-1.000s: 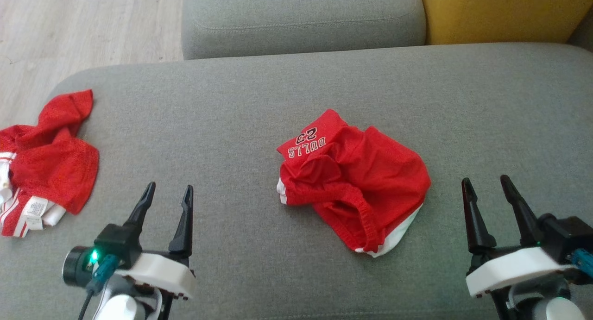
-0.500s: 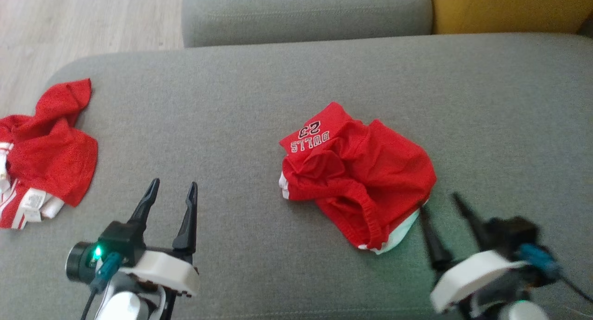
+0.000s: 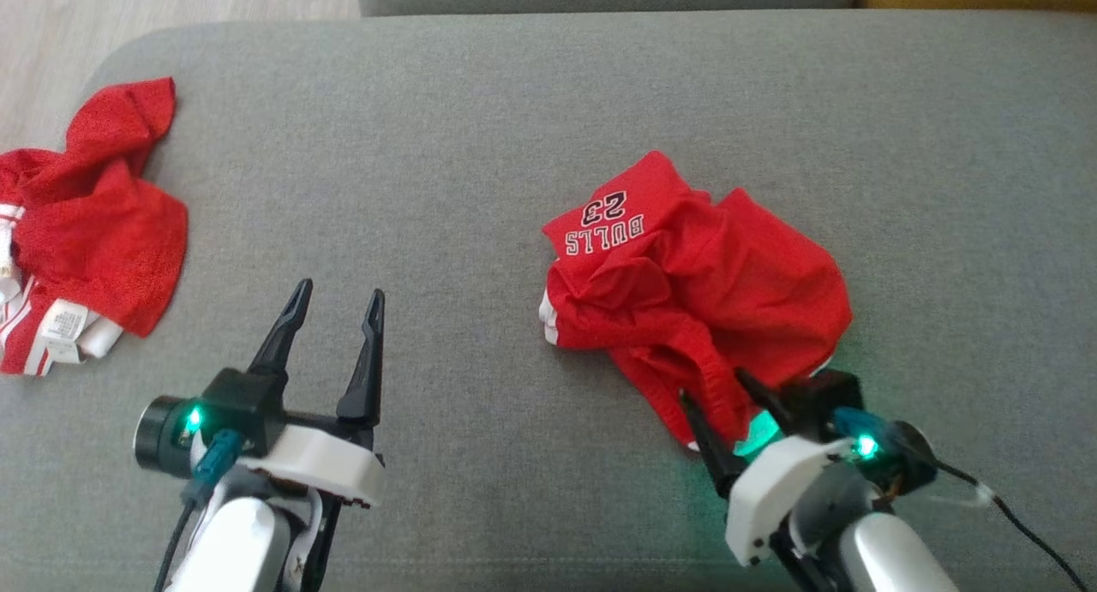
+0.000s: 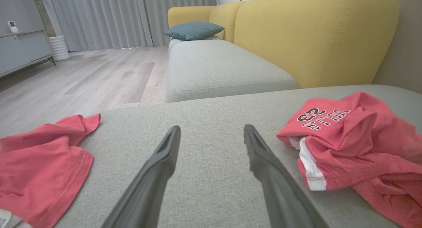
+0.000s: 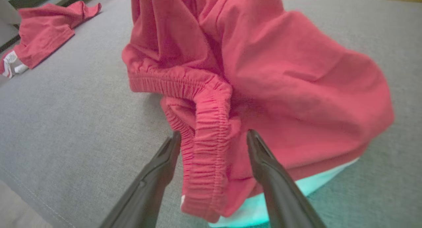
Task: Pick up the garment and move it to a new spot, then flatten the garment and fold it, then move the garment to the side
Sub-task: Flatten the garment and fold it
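Both fingers of our right gripper [image 5: 213, 135] stand wide apart, straddling the elastic waistband [image 5: 211, 122] of the red garment [image 3: 703, 275] mid-cushion, nothing clamped. Closing here may catch only one layer, perhaps the pale hem [image 5: 296, 193] beneath, so the bundle drags. Our left gripper [image 3: 338, 290] gapes empty over the grey sofa cushion [image 3: 514, 104]; wooden floor [image 4: 99, 76], curtains [image 4: 115, 16] beyond.

Cropped and unreadable parts.
Head view's edge cuts the second red garment [image 3: 94, 232] at 9 o'clock, its label [image 3: 62, 322] too small to read; right wrist view cuts the shorts [image 5: 280, 73] at 12 o'clock.
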Available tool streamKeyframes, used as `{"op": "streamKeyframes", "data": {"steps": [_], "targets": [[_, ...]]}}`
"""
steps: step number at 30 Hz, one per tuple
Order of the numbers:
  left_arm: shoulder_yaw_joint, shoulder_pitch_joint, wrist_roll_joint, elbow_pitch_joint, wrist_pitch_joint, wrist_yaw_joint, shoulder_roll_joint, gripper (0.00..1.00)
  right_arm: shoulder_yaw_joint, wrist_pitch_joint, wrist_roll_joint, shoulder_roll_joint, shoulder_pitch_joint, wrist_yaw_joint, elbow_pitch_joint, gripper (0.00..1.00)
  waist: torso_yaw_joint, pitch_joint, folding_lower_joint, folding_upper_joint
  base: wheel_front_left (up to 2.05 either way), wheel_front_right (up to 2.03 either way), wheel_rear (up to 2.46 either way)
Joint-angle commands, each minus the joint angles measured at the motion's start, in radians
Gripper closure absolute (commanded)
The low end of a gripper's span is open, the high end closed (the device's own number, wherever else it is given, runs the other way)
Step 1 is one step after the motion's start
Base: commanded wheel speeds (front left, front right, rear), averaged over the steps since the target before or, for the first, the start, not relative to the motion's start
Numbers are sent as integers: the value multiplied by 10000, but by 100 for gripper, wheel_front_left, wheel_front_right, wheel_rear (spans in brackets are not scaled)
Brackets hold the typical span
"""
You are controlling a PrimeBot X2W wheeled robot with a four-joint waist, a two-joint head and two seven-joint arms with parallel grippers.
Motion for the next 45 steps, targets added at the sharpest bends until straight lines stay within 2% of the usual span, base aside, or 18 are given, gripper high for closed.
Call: {"op": "streamKeyframes", "data": {"steps": [1,2,3,9,18,22,25,31,38,45], "targets": [[378,-568,77,-267,-76,23,95,0,354,137,-125,-37,-435,75,-72,51,36,63,0,0,0,0,0],[365,-601,77,-244,-86,18,80,0,407,176,-56,-37,-526,75,69,86,50,84,0,0,0,0,0],[352,-634,79,-222,-96,12,67,0,451,201,-91,-37,-626,75,182,100,64,102,0,0,0,0,0],[311,-772,92,-139,-136,-12,39,0,975,-173,166,-37,-1099,75,76,100,97,177,0,0,0,0,0],[318,-886,74,-58,-184,21,-8,0,3168,-932,980,-44,-2405,75,-1137,100,-12,204,0,0,0,0,0],[323,-906,71,-40,-197,52,-25,0,3551,-1444,1274,-44,-3144,75,-1594,100,-135,211,0,0,0,0,0],[349,-872,62,-59,-206,100,-19,0,2785,-1901,1325,-141,-3433,75,-1935,100,-339,250,0,0,0,0,0],[299,-934,62,-40,-214,90,-54,0,307,-1696,1245,-513,-2911,75,-1829,100,-602,382,0,0,0,0,0],[220,-1112,77,26,-222,29,-110,0,-2179,-1237,1249,-881,-2171,75,-564,100,-639,583,0,0,0,0,0],[203,-1225,100,53,-226,19,-112,0,-3842,-1215,796,-1218,-2200,75,938,100,-575,831,0,0,0,0,0]]}}
